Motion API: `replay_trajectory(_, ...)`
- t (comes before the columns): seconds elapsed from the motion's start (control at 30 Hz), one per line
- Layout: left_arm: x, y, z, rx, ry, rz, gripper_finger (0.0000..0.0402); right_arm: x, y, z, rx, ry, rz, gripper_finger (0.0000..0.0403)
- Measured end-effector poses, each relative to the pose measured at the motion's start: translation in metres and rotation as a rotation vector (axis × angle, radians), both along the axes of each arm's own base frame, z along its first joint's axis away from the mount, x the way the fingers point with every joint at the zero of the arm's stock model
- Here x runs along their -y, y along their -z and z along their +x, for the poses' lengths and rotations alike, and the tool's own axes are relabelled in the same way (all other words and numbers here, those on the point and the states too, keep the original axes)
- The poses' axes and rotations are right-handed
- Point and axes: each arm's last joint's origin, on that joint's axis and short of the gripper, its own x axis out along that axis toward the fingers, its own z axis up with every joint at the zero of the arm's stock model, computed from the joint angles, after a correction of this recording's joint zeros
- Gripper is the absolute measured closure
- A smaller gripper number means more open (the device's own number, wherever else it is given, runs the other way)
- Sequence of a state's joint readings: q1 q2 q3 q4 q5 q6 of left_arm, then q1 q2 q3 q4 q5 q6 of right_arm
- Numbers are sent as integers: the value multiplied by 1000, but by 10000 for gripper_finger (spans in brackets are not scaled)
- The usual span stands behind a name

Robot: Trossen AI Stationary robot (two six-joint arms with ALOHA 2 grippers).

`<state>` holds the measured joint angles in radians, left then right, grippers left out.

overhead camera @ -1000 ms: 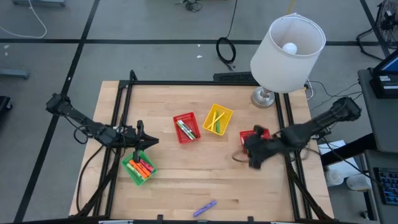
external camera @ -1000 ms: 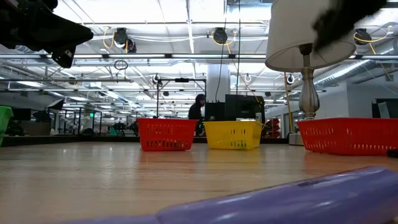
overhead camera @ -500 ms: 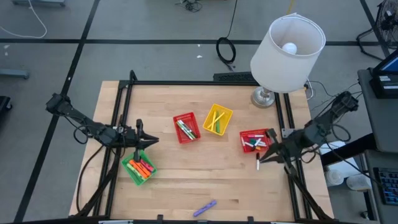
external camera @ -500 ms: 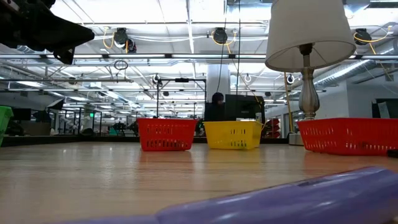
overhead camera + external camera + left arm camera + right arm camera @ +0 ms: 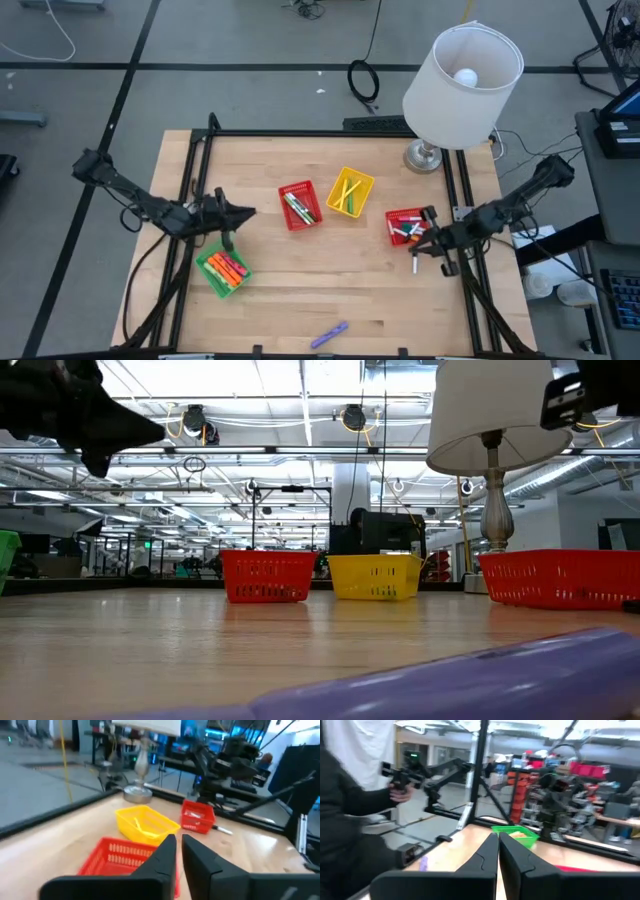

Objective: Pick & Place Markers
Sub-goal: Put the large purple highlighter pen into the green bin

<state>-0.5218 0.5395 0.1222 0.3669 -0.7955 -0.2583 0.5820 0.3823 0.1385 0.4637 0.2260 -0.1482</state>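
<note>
The right pincer (image 5: 428, 243) sits just beside the right-hand red basket (image 5: 400, 217), its fingers pressed nearly together on nothing; the left pincer (image 5: 238, 213), equally narrow, hangs above the green basket (image 5: 207, 272). 2 markers lie loose: a white one (image 5: 414, 262) near the right pincer, a purple one (image 5: 329, 334) at the desk's front edge. These are slim, smooth barrels that roll, so I'd open wide, straddle the white one crosswise and close at mid-length. The mesh baskets look light and easily nudged.
</note>
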Motion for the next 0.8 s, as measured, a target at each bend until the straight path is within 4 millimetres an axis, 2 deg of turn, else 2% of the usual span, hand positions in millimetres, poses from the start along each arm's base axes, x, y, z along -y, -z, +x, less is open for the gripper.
replay_trajectory(0.1, 9, -9, 13, -49, 43, -21, 394, 1, 10, -1, 29, 20, -25, 402)
replay_trajectory(0.2, 24, -28, 36, -139, 87, -17, 396, 1, 10, -1, 40, 14, -23, 402)
replay_trajectory(0.3, 45, -46, 73, -246, 136, -37, 398, 1, 10, -2, 44, 15, -21, 402)
replay_trajectory(0.4, 73, -58, 121, -342, 219, -91, 395, 1, 9, -2, 51, 17, -27, 402)
replay_trajectory(0.53, 115, -57, 186, -480, 326, -165, 394, 1, 8, -2, 59, 18, -26, 402)
replay_trajectory(0.63, 145, -49, 231, -593, 391, -181, 398, 2, 8, -2, 59, 17, -4, 402)
replay_trajectory(0.7, 162, -43, 256, -676, 403, -166, 395, 2, 8, -2, 53, 14, 14, 402)
replay_trajectory(0.8, 185, -31, 283, -826, 443, -90, 371, 2, 8, -2, 44, 9, 32, 402)
